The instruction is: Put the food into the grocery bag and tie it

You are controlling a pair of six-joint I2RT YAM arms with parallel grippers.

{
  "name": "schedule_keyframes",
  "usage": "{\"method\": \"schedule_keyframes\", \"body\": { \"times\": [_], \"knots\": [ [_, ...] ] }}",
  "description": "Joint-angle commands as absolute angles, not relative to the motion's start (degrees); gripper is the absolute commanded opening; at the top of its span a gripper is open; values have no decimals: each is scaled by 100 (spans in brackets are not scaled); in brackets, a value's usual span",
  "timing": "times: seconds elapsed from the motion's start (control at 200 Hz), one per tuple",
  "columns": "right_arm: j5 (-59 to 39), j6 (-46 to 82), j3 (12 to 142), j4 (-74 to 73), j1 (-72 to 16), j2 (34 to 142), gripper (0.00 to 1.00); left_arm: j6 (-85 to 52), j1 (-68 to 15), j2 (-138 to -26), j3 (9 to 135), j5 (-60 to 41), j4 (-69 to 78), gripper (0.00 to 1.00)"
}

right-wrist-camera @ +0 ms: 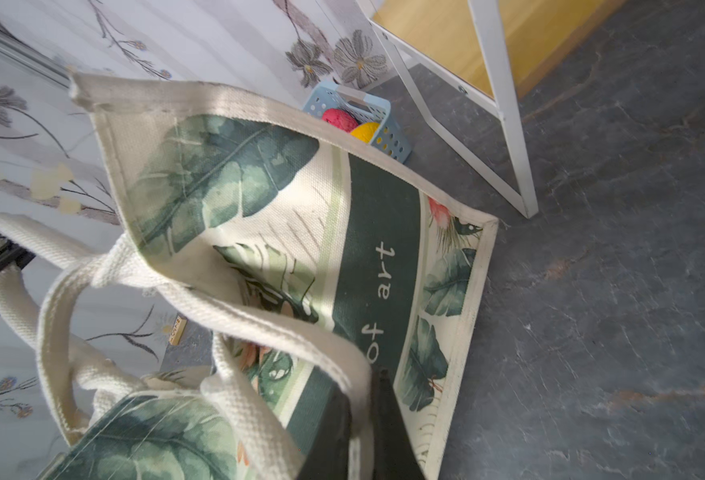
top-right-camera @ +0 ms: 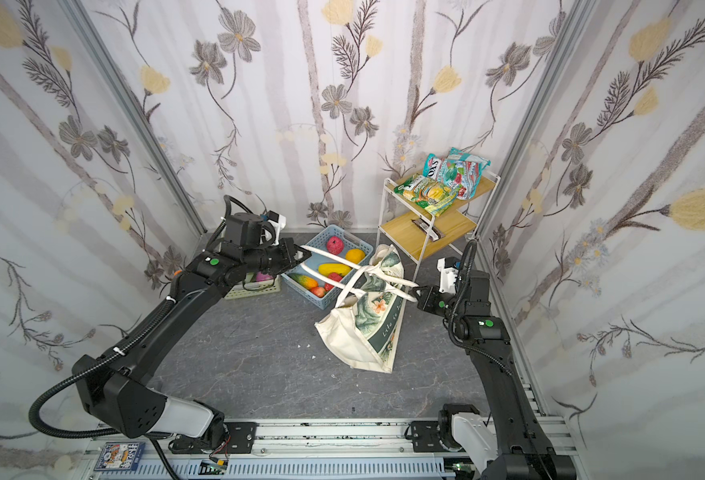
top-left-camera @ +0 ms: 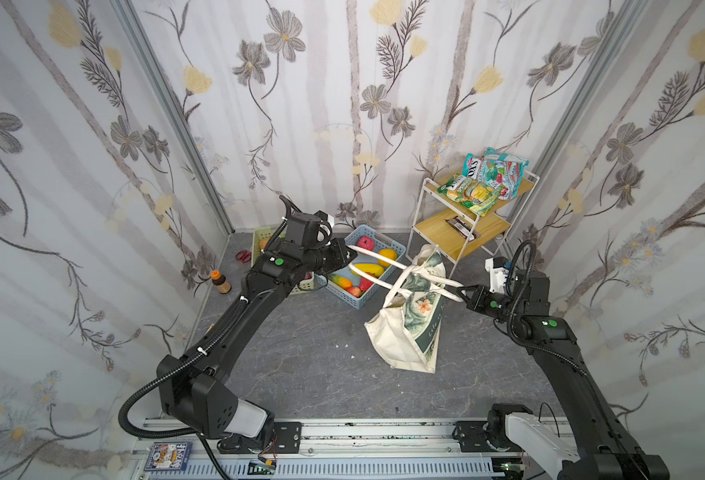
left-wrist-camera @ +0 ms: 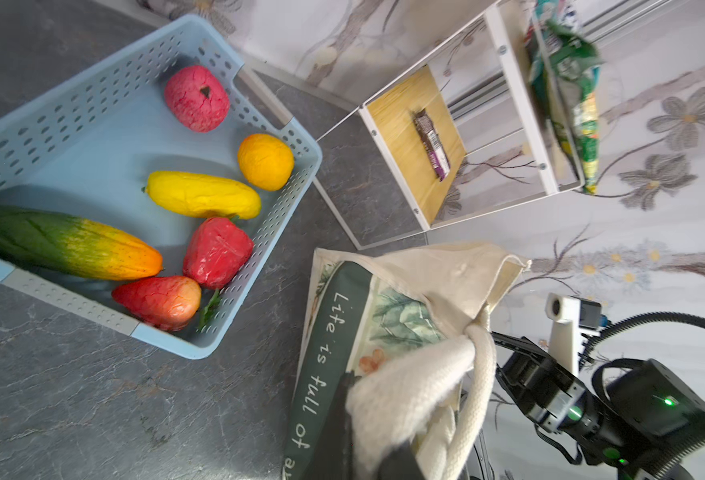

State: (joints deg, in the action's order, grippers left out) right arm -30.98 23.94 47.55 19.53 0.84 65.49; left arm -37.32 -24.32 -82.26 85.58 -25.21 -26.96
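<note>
Two arms (top-left-camera: 238,320) on the near rail (top-left-camera: 367,434): left gripper (top-left-camera: 348,252) and right gripper (top-left-camera: 465,293) each clamp one of two crossed handles (right-wrist-camera: 259,322) of the grocery bag (top-left-camera: 396,340), centre-right; six toy fruits (left-wrist-camera: 203,194) lie in the far blue basket (left-wrist-camera: 51,120).

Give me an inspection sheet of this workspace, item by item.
Surface: grey marbled table, a few white specks.
Job's things: grocery bag leaning on the table, contents hidden; toy fruits in blue basket.
Clutter: green basket, red scissors, small bottle, card box; snack bags and a bar on white shelf.
Grippers: left gripper shut on one handle, right gripper shut on the other handle; straps taut, crossed.
Cables: black conduits along both arms, clear of the bag.
Surroundings: flowered wall panels, metal rail in front.
</note>
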Motion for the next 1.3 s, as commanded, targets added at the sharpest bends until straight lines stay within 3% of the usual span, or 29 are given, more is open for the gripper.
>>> {"method": "schedule_keyframes", "body": {
  "times": [0.0,0.23,0.61,0.749,0.839,0.979,1.124,1.294],
  "knots": [
    [-1380,2502,4556,1902,229,6613,0,-3874,-2281,-8085,8802,-1285,-2368,0],
    [-1382,2725,3423,976,88,6875,0,-4139,-2776,-8958,7850,-1747,-1740,0],
    [-638,2478,2891,546,95,7151,0,-3976,-2988,-10109,7273,-1231,-1902,0],
    [-906,2424,3020,621,87,7084,9,-4014,-3075,-10134,7233,-1522,-1920,22],
    [-1160,2442,3129,645,79,6875,13,-4025,-3111,-9932,7333,-1678,-1933,42],
    [-1587,2485,3328,744,77,6550,26,-3958,-3070,-9590,7676,-1914,-2055,58],
    [-2010,2583,3559,729,71,6171,45,-4013,-2942,-9293,7904,-2489,-1860,71],
    [-2127,2658,3833,725,79,5803,55,-4427,-2702,-9155,7910,-3794,-1061,78]
  ]
}}
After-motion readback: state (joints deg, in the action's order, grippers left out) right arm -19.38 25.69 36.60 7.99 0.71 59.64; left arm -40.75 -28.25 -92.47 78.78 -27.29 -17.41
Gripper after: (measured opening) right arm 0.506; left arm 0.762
